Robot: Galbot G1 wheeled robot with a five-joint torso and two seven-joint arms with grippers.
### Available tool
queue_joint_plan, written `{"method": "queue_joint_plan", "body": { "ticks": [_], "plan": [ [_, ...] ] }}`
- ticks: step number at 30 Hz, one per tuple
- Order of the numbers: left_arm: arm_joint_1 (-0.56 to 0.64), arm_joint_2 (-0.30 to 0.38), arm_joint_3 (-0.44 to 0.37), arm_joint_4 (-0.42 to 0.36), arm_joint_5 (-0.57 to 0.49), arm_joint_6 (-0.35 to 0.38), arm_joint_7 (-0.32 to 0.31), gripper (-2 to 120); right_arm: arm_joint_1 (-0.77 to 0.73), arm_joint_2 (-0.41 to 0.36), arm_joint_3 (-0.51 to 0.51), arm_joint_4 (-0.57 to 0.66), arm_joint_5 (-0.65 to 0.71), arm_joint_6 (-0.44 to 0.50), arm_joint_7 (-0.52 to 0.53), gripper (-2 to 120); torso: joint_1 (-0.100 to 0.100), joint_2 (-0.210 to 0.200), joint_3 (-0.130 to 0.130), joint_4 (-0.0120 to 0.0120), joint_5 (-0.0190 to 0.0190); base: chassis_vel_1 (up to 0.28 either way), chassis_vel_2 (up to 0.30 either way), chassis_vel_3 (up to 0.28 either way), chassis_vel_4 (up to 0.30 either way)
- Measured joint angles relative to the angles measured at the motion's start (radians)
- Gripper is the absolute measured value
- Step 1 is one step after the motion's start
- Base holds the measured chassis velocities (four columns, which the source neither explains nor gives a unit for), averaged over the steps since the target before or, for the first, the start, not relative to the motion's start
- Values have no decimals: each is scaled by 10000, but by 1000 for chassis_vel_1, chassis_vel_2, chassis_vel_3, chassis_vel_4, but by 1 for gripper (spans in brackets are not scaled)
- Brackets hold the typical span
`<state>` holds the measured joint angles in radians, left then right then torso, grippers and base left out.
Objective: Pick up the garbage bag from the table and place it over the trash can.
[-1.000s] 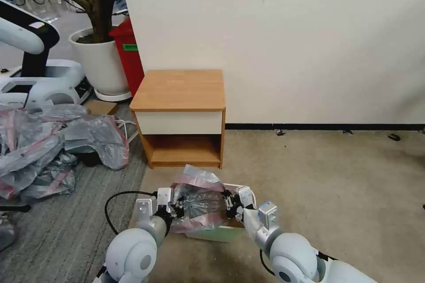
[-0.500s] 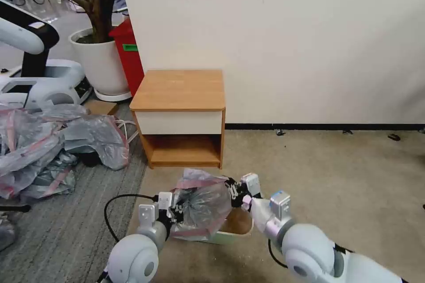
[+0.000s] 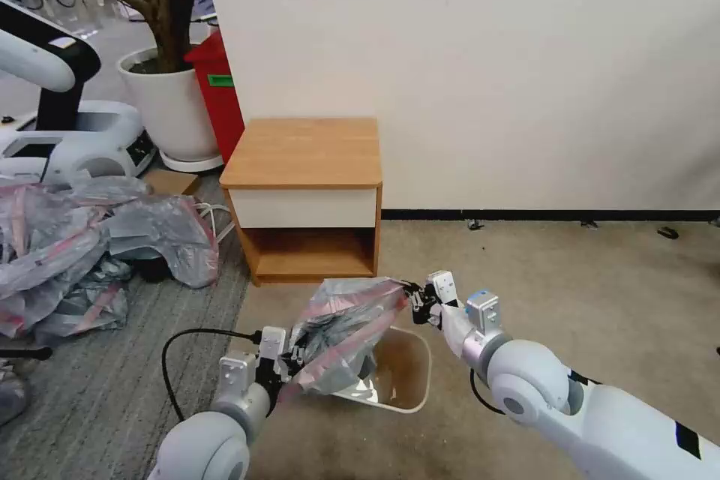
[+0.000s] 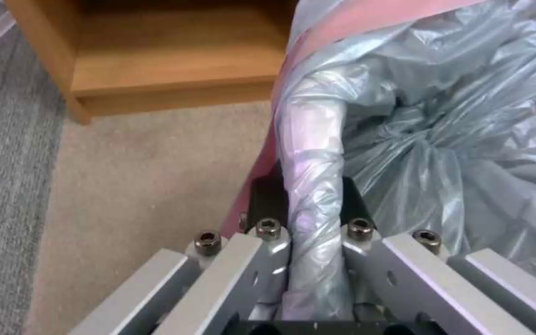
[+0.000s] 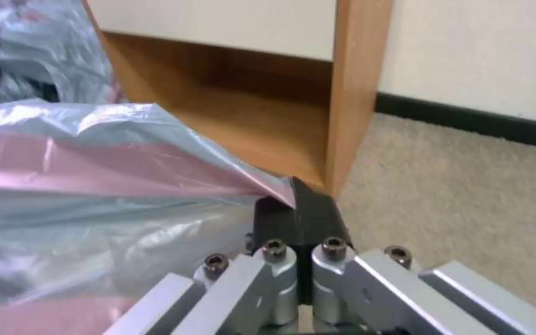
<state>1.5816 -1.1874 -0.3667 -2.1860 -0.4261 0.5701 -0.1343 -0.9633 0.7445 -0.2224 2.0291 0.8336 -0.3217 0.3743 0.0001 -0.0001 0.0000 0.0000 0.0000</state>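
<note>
Above the trash can (image 3: pixel 409 390), garbage bag (image 3: pixel 341 334) crinkled, grey, pink-banded

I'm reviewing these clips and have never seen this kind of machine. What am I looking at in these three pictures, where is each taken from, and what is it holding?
This is a wheeled robot with two white arms, each ending in a two-fingered gripper. The wide picture comes from a camera on its head, looking forward and down; the two close-ups come from cameras on its wrists, looking along the fingers.

In the head view, the left gripper and the right gripper each pinch one side of the garbage bag, a crinkled grey plastic bag with a pink band, stretched between them above the trash can, a small cream bin on the carpet. The left wrist view shows a twisted strand of the bag clamped between the fingers; the right wrist view shows the bag's corner nipped by shut fingers.

Behind stands the table, a small wooden nightstand. A heap of similar bags lies to the robot's left.
</note>
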Motion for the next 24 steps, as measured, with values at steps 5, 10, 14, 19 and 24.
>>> {"method": "queue_joint_plan", "body": {
  "ticks": [5, 10, 14, 19, 24],
  "plan": [
    [29, 5, -98, 0, 2, -236, 284, 4, -69, -117, 125, 12, 7, -642, 29, 0, -1, 0, 0, -1, 0, 0, 0, 0, 0],
    [98, -20, -173, 43, 91, -692, 857, 4, -57, -244, 258, -87, 93, -1118, 36, 0, -1, 0, 0, -1, 0, 0, 0, 0, 0],
    [128, -79, -235, 65, 222, -958, 1133, 4, -89, -342, 365, -54, 166, -1225, 42, 0, 0, 0, 0, 0, 0, 0, 0, 0, 0],
    [139, -158, -310, 90, 232, -1249, 1296, 4, -227, -390, 460, 71, 279, -1363, 50, 8, 0, 0, 0, 0, 0, 0, 0, 0, 0],
    [131, -282, -400, 95, 218, -1436, 1298, 4, -543, -444, 694, 131, 374, -1490, 39, 19, -1, 0, 0, 0, 0, 0, 0, 0, 0]
  ]
}}
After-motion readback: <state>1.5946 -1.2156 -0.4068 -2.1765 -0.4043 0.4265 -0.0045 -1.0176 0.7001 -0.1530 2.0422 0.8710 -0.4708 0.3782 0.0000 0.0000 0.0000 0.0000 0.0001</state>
